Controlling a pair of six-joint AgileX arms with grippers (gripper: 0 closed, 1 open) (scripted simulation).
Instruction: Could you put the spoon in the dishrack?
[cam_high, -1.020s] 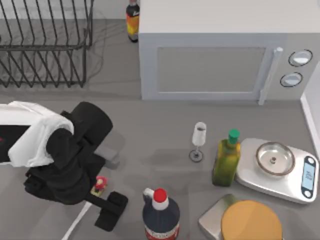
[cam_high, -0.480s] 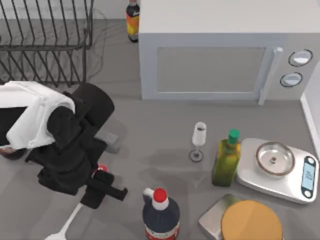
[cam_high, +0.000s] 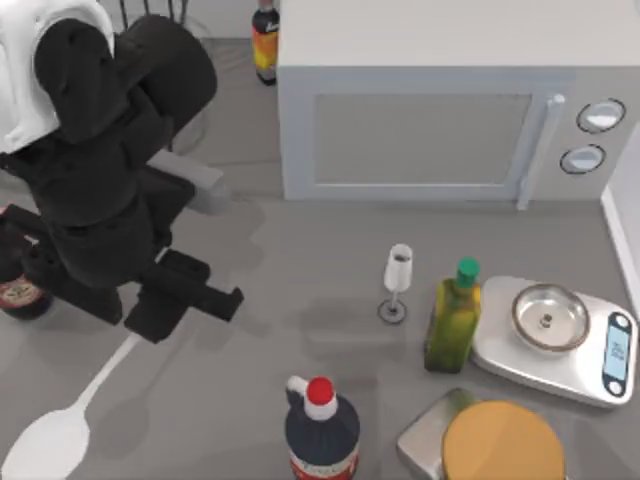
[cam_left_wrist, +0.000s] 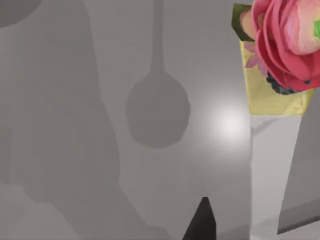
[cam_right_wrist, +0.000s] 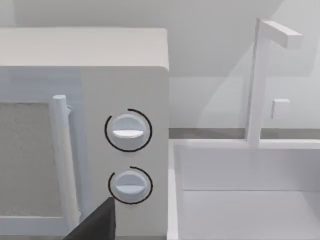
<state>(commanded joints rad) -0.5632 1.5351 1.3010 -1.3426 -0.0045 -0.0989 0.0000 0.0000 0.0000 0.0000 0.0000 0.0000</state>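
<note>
Top view, left hand (cam_high: 180, 295) risen; spoon (cam_high: 60, 432) lifted off table (cam_high: 300, 260)

Bare table (cam_high: 290, 270) ahead of left claw (cam_high: 185, 295); microwave (cam_high: 430, 130) blocks right.

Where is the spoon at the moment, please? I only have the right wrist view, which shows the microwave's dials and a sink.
Observer: In the top view the spoon hangs from the left gripper, over the front left of the table.
Operator: Which end is gripped?
Observer: The handle end. The left wrist view has the red-and-yellow knob close to the camera, and in the top view the bowl points away from the gripper.
Operator: Is it touching the table?
Observer: Probably not. The left wrist view shows the spoon's shadow on the table, apart from the handle, so it seems clear of the surface.
</note>
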